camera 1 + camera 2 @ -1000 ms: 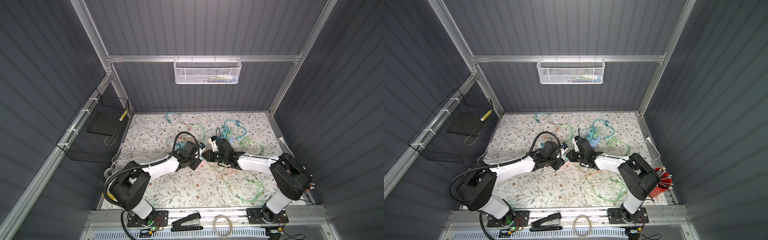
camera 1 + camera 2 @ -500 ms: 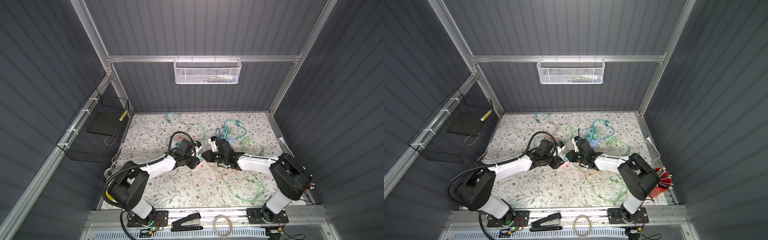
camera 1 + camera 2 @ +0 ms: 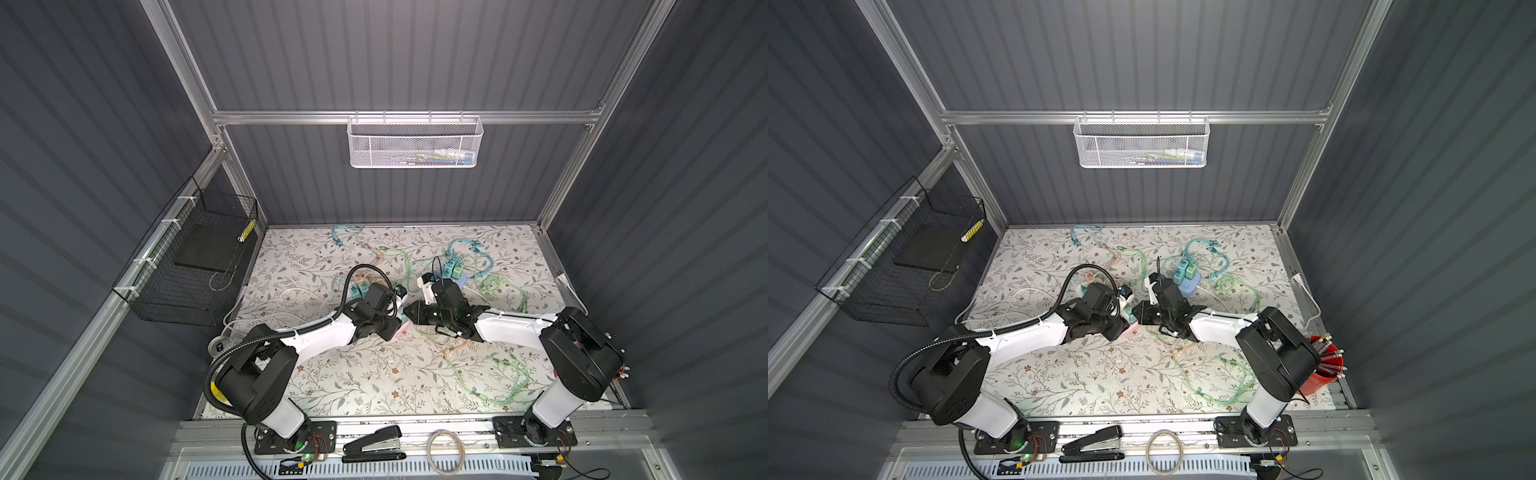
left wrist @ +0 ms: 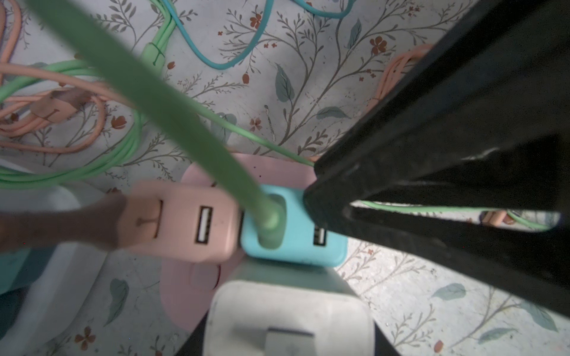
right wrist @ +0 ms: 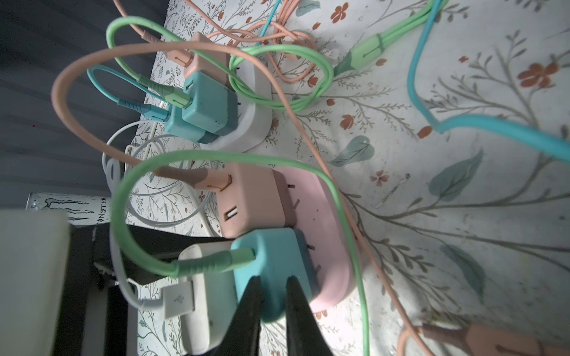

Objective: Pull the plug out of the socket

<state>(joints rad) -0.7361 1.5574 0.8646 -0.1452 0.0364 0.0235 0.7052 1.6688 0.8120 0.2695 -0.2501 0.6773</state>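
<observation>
Plug: the white plug (image 5: 203, 308) is sitting at the end of the pink socket strip (image 5: 327, 234) on the tabletop (image 5: 431, 215), right beside the teal plug (image 5: 271, 255).
Left arm: the left fingers (image 5: 145, 268) are clamping the white plug's sides.
Right arm: the right fingers (image 5: 249, 311) are straddling, open apart, the teal plug, probably gripping it.
Handling: it is looking light, rigid and smooth-shelled, so I am favouring its flat sides and a straight pull.

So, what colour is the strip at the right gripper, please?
Pink strip, clearest in right wrist view.
</observation>
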